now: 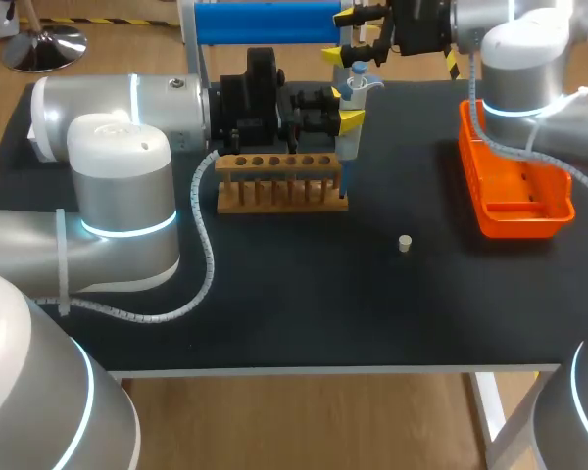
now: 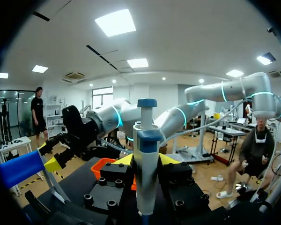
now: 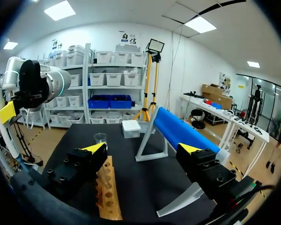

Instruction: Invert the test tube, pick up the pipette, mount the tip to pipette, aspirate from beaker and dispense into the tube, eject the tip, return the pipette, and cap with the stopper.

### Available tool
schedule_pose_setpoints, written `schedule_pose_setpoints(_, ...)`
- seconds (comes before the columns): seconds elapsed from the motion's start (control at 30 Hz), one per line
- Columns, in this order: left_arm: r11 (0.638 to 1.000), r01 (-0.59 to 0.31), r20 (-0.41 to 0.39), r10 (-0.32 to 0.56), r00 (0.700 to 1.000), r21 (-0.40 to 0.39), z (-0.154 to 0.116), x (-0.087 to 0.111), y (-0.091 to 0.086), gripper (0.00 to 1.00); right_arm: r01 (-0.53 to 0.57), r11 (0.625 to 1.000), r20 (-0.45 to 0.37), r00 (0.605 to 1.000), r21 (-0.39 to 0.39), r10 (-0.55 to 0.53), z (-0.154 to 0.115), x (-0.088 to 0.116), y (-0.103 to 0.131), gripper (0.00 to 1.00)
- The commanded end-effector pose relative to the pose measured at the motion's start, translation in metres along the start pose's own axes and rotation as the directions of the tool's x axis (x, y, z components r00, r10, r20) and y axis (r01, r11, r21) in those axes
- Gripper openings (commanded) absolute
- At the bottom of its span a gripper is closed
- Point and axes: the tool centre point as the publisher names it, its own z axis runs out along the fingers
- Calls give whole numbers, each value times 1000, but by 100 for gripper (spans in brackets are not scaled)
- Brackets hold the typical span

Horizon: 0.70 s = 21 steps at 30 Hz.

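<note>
Pipette (image 2: 145,178) stands straight up in the left gripper (image 1: 345,117). Both yellow-tipped fingers press on it, one from each side, so it is held tight. In the head view, the pipette is at the right end of the wooden rack (image 1: 279,182), with its blue top up.

The right gripper (image 3: 144,149) is spread wide and has nothing in it. It sits high over the back of the table (image 1: 304,294), near the blue roll (image 1: 267,22). In the right wrist view, the rack lies under this gripper. The glass beaker (image 3: 99,138) stands farther ahead on the black top, beside a white box (image 3: 131,127).

The small stopper (image 1: 405,243) lies alone on the table, between the rack and the orange tray (image 1: 514,220). The tray sits at the right side, under the right arm.
</note>
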Motion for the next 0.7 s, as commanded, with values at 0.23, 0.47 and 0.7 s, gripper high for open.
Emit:
schedule_pose_setpoints(0.23, 998, 34, 136, -26, 990, -58, -42, -6, 6, 0, -1, 1000, -2, 1000, 2, 1, -1, 0, 0, 100)
schedule_pose_setpoints(0.47, 993, 70, 261, -42, 964, -99, -91, -20, 11, 0, -1, 1000, -2, 1000, 2, 1, -1, 0, 0, 100)
schedule_pose_setpoints(0.7, 988, 99, 358, -49, 932, -122, -131, -41, 13, 0, -1, 1000, -2, 1000, 2, 1, -1, 0, 0, 100)
